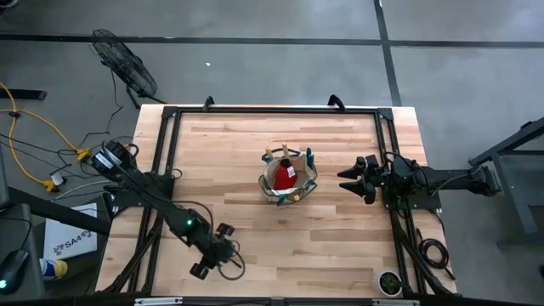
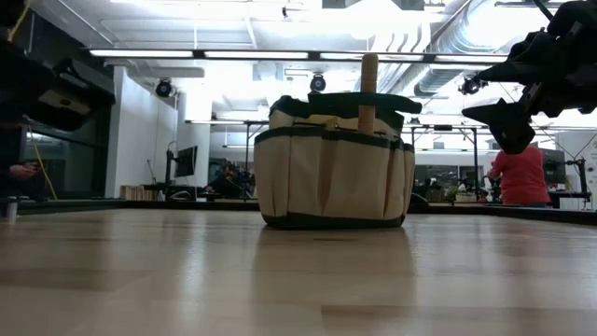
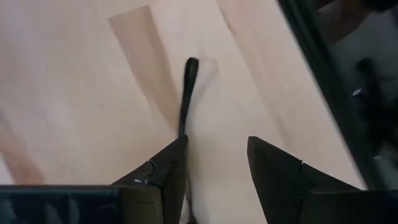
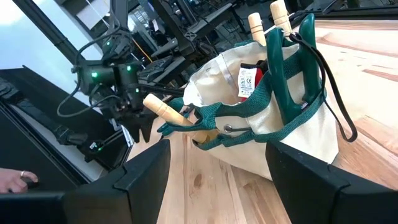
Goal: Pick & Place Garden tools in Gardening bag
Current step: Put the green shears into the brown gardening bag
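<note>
The tan gardening bag [image 1: 287, 176] with green trim stands upright on its base at the table's middle. Garden tools stick out of it: wooden handles [image 4: 258, 25], one more in an outer pocket [image 4: 165, 109], a green handle [image 4: 277, 56] and a red item [image 4: 249, 78]. My left gripper [image 3: 217, 155] is open, slanting down over the table's near left part [image 1: 219, 255]. A thin dark strip [image 3: 186, 93] lies on the wood just ahead of it. My right gripper [image 4: 217, 162] waits open to the right of the bag [image 1: 350, 182], pointing level at it. My left gripper has one fingertip [image 3: 177, 152] partway along the thin dark strip [image 3: 182, 127], which lies flat on the table and runs on past the finger. I cannot tell whether the finger touches it.
A black frame rail [image 1: 170, 153] runs along the table's edges. A small pot [image 1: 389, 282] sits at the near right corner. A fan [image 1: 127, 64] stands on the floor beyond the far left corner. A person in red [image 2: 522, 173] is in the room behind.
</note>
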Robot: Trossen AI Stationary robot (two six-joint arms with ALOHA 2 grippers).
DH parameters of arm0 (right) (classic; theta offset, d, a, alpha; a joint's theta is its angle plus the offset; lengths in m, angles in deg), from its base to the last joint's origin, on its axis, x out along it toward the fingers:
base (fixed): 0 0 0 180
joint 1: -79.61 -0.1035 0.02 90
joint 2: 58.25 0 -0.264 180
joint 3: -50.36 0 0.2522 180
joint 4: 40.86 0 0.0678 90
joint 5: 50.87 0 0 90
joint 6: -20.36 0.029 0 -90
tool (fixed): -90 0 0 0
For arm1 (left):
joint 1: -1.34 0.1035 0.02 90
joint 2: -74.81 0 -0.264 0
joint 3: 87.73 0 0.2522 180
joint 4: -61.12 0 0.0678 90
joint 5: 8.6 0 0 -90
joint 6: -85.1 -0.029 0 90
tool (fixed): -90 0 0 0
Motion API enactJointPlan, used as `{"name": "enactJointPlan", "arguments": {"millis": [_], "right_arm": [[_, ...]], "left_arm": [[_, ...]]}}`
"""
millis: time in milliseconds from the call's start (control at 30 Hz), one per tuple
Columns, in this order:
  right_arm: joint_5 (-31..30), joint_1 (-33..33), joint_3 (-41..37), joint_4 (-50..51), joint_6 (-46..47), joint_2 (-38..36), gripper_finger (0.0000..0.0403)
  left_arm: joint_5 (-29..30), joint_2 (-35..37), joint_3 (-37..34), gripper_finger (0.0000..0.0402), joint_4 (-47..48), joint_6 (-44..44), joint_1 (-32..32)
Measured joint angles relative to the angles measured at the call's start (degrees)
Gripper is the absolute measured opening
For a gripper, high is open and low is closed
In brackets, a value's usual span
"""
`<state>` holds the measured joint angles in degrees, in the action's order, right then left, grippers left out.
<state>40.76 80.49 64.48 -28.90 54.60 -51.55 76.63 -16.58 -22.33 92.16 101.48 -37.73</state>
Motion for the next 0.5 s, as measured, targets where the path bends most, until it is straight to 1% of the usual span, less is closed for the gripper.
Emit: {"name": "enactJointPlan", "arguments": {"millis": [167,267,367,500], "right_arm": [[0.0,0.0,0.0,0.0,0.0,0.0,0.0256],[0.0,0.0,0.0,0.0,0.0,0.0,0.0256],[0.0,0.0,0.0,0.0,0.0,0.0,0.0256],[0.0,0.0,0.0,0.0,0.0,0.0,0.0256]], "left_arm": [[6.4,-0.9,1.0,0.0156,3.4,-1.2,-1.8],[8.1,-0.9,1.0,0.0156,4.7,-1.2,-3.1],[8.4,-0.9,1.0,0.0156,6.3,-1.2,-4.3],[10.9,-0.9,1.0,0.0156,10.0,-1.2,-5.4]]}}
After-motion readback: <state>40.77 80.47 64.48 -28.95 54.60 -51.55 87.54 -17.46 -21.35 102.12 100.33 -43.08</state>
